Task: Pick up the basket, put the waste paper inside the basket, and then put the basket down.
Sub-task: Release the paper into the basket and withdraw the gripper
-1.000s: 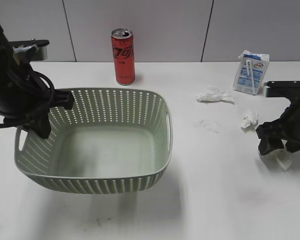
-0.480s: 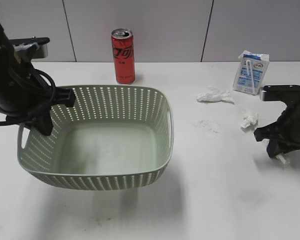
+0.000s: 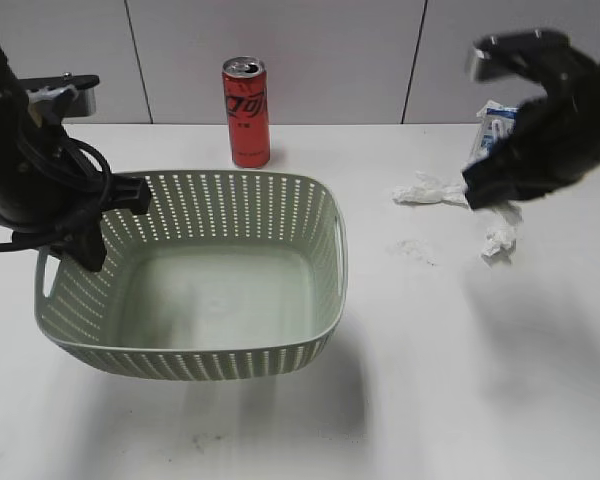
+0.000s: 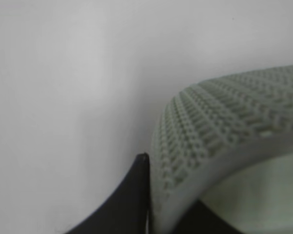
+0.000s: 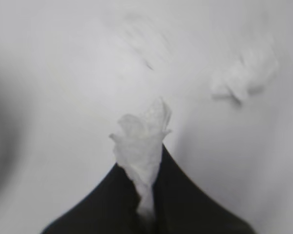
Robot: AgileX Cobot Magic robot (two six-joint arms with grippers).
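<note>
While blurred outside, right wrist shows fingers (image 5: pixel 151 195) pinching waste paper (image 5: pixel 142 141).

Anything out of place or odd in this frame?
Nothing stands out. The basket hangs tilted from the left gripper, the right gripper pinches one waste paper wad, and two wads lie on the table.

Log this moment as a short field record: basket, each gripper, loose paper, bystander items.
basket: off the table, empty, shadow beneath
left gripper: shut on basket rim
right gripper: raised, shut on waste paper wad
loose paper: two wads on table
bystanders: red can, drink carton
</note>
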